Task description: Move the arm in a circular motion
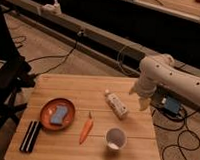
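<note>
The arm (173,77), thick, white and tubular with small dark dots, reaches in from the right edge and bends down over the table's right side. Its white tip, the gripper (143,102), hangs well above the wooden table (78,88) near the right edge. It is a little to the right of a small white bottle (116,104) that lies on its side. Nothing shows in the gripper.
On the table are an orange plate (46,114) holding a blue sponge (59,114), a carrot (86,129), a white cup (115,138) and a black object (30,136) at the front left. Cables and a blue box (170,105) lie on the floor at right. A dark chair (8,80) stands at left.
</note>
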`<state>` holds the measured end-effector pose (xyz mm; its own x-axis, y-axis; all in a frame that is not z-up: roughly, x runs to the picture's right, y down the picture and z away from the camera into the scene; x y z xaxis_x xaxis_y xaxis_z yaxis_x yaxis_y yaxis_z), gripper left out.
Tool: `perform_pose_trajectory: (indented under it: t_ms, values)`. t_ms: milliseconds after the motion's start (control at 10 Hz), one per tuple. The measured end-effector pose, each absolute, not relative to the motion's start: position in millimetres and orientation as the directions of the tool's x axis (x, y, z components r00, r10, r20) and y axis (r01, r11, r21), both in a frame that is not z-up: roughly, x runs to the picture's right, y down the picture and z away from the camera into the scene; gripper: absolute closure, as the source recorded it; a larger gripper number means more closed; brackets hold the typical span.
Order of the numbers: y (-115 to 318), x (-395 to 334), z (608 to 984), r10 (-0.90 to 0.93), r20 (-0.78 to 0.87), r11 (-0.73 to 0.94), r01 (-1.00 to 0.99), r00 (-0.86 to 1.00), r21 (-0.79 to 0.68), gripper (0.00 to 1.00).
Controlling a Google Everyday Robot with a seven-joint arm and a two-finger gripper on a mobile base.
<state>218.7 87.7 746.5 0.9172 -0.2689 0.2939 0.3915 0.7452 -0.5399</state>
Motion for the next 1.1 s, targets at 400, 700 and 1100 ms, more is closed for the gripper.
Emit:
perform_pose_trajectory:
  t_ms: [400,700,1100]
  values:
    - [87.7,218.7,746.6,-0.269,0.294,0.745,0.392,0.917,-0.54,0.39]
    - [87.7,218.7,746.6,-0.269,0.294,0.745,0.391,0.917,-0.54,0.69]
    - [85.6,219.4,747.2,-0.272,0.291,0.746,0.392,0.917,-0.538,1.0]
